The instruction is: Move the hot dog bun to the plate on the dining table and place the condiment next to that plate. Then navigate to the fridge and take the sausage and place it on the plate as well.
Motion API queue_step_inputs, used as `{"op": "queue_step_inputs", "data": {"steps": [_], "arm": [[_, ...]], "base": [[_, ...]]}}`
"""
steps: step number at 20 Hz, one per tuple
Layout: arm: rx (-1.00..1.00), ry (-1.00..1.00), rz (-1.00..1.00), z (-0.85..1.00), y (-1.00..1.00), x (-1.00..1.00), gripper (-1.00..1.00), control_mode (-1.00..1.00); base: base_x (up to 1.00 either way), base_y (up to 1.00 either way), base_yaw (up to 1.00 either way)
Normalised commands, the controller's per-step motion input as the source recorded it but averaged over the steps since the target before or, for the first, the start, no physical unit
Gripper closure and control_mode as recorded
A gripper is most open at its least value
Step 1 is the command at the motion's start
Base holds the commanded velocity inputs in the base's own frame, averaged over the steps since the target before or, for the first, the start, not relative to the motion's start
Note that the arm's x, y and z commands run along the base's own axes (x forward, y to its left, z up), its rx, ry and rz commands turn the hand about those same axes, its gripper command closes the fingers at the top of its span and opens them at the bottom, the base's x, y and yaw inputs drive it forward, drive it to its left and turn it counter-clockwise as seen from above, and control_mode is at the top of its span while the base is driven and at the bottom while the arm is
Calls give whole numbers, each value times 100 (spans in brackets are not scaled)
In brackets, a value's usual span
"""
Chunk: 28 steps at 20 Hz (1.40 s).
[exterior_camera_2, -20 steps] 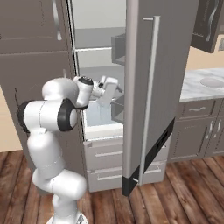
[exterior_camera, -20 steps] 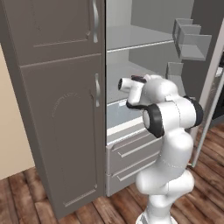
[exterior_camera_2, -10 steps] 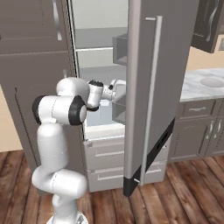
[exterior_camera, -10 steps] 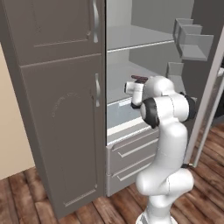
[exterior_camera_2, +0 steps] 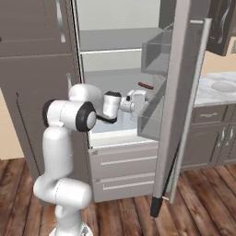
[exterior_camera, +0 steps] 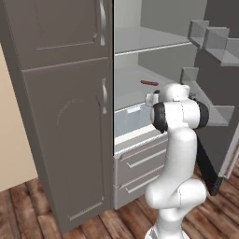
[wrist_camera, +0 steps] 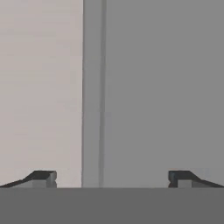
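The fridge stands open in front of me. A reddish-brown sausage lies on its middle shelf, toward the back right; from the right base it is the sausage just above and behind my hand. My gripper reaches into the fridge at shelf height, a little below and in front of the sausage, not touching it. From the left base, the gripper is mostly hidden behind my arm. In the hand view the gripper is open, its fingertips wide apart with nothing between them, facing the inner side of the open fridge door.
The open fridge door with its grey bins stands close on my right. Fridge drawers sit below the shelf. A tall grey cabinet flanks the left. A counter with a sink lies far right.
My arm has swung to the right, pushing the fridge door wider open, and the hand has moved right and lower along the shelf, closer to the sausage. The jaws stayed wide apart.
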Motion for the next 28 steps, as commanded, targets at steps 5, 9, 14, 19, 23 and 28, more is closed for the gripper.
{"op": "queue_step_inputs", "data": {"steps": [5, 9, 14, 19, 23, 28], "arm": [[-10, 0, -19, 2, -100, -76, -100, -100], [-4, -5, -8, 20, -61, -85, -100, -100], [0, -11, 19, 2, 92, -83, -100, -100], [6, -15, 26, 2, 100, -37, -100, -100], [13, -24, 23, 21, 100, -27, -100, -100], [19, -36, 21, 51, 94, -32, -100, -100]], "base": [[0, 0, 0], [0, 0, 0], [0, 0, 0], [0, 0, 0], [0, 0, 0], [0, 0, 0]]}}
